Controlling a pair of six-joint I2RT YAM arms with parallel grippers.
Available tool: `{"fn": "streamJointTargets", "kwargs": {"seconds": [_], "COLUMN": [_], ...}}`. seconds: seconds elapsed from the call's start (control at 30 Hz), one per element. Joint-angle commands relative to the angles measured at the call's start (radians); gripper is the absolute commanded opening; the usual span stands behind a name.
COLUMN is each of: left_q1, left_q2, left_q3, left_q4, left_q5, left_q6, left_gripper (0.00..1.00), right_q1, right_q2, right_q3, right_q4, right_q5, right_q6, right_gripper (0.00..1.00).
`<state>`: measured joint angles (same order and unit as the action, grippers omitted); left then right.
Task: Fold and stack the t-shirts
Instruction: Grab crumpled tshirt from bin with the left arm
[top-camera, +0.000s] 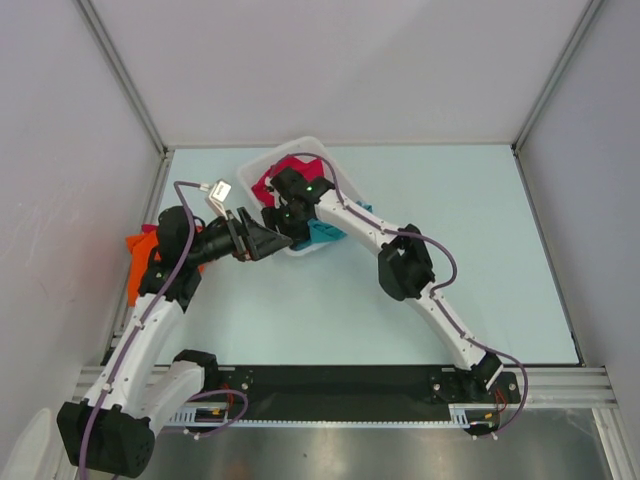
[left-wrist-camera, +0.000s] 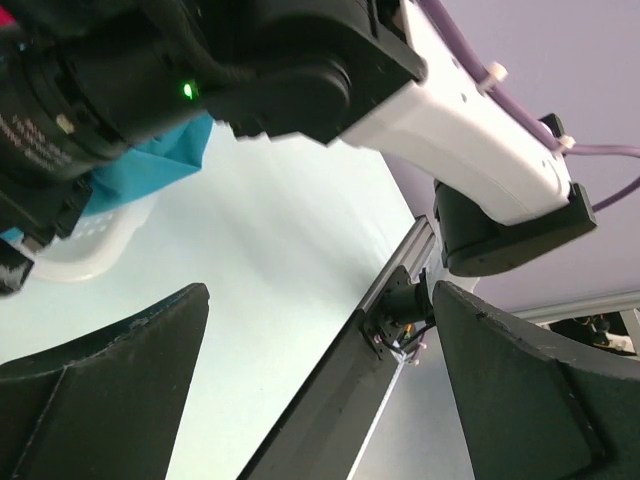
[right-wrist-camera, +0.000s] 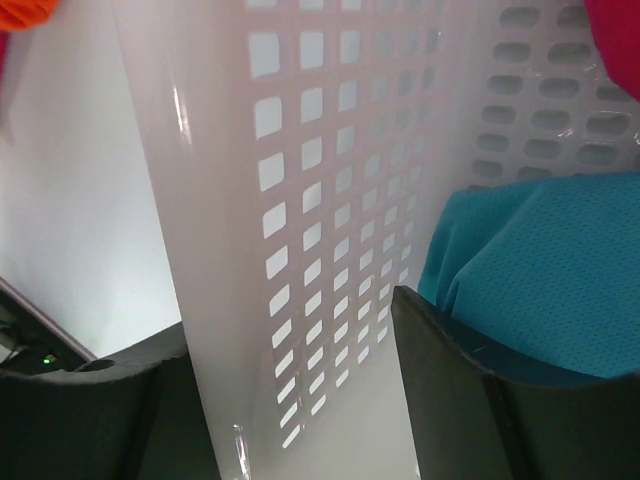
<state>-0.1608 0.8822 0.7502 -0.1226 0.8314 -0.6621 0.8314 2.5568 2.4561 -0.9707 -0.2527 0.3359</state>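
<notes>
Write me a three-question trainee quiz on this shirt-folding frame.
1. Which colour is the t-shirt lying on the table, clear of the white basket? A teal B orange C magenta
2. True or false: the left gripper holds a shirt.
3. Fill in: the fingers of the right gripper straddle the basket's ____.
Key: 1 B; 2 false, it is open and empty; 3 wall.

The left gripper (left-wrist-camera: 320, 300) stands wide apart with nothing between its dark fingers (left-wrist-camera: 120, 380), above the pale table (left-wrist-camera: 290, 240) and its edge rail (left-wrist-camera: 330, 400). The right arm (left-wrist-camera: 470, 130), a green light (left-wrist-camera: 187, 91) on its black wrist, crosses the top. At the left, a teal t-shirt (left-wrist-camera: 150, 165) lies over the white basket (left-wrist-camera: 90, 245) rim.
</notes>
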Motion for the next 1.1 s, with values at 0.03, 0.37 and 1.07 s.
{"fn": "streamJointTargets", "kwargs": {"seconds": [0.03, 0.37, 1.07], "left_q1": [0.006, 0.007, -0.327], "left_q2": [-0.031, -0.032, 0.306], "left_q3": [0.048, 0.035, 0.234], "left_q4": [0.006, 0.021, -0.222], "left_q5": [-0.005, -0.005, -0.65], "left_q6": [0.027, 0.013, 0.329], "left_gripper": [0.99, 1.0, 1.0], "right_q1": [-0.103, -0.189, -0.451], "right_q2": [-0.056, -0.214, -0.524], "right_q3": [0.047, 0.032, -0.195], "right_q4": [0.009, 0.015, -0.017], "right_q5": [-0.094, -0.129, 0.021], "right_q6": [0.064, 0.074, 0.02], "right_gripper": [0.64, 0.65, 0.67]}}
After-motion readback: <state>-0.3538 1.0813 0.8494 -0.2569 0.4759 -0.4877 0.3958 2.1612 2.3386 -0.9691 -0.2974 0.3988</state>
